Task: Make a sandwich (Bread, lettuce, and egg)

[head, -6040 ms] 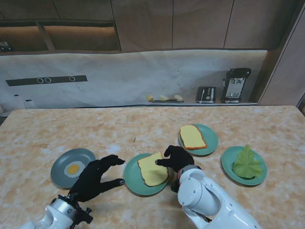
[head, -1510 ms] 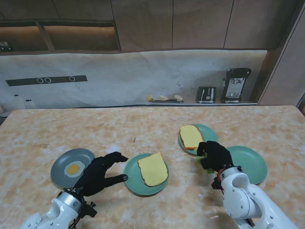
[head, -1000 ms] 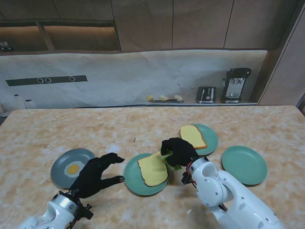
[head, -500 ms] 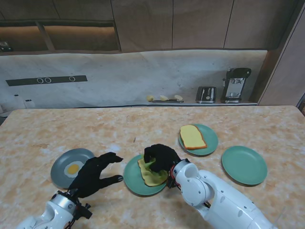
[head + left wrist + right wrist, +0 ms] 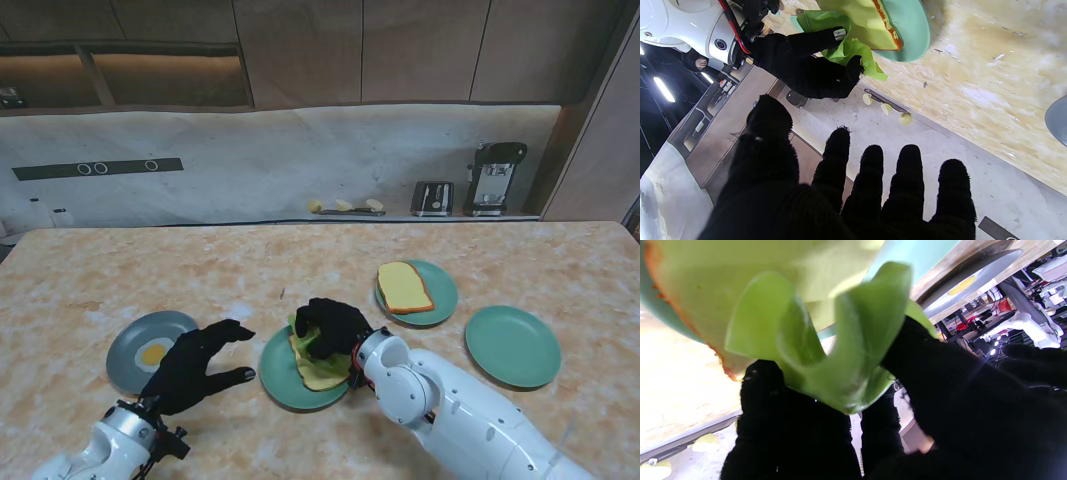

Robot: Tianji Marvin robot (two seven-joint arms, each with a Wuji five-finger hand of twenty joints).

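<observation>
My right hand is shut on a green lettuce leaf and holds it just over a bread slice on the middle teal plate. The right wrist view shows the lettuce leaf pinched between black fingers right against the bread slice. My left hand hovers open between that plate and a grey plate with a fried egg. The left wrist view shows the spread fingers of that hand, with the right hand and the lettuce leaf beyond. A second bread slice lies on a teal plate farther right.
An empty teal plate sits at the right. At the back wall stand a toaster and a coffee machine, with small yellowish pieces beside them.
My right hand took the lettuce off the right-hand plate, carried it left across the table and now holds it over the bread on the middle plate. The left hand barely moved.
</observation>
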